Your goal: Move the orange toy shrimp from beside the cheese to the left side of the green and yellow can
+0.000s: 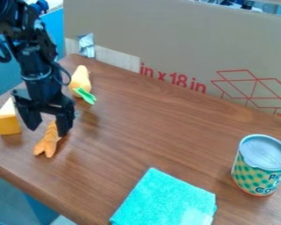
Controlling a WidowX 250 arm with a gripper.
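Your tabletop (143,132) has brown wood grain and a soft sheen. The folded turquoise cloth (160,200) looks rough and matt, the cardboard panel (184,39) matt and smooth. You see a shiny metal lid (264,151) and crinkled, foil-like silver scrap (86,45). The gripper's (47,132) 2 fingers look like matt black plastic.

Wedge (8,123) left, cloth (163,200) between, 1 can (260,166) right.
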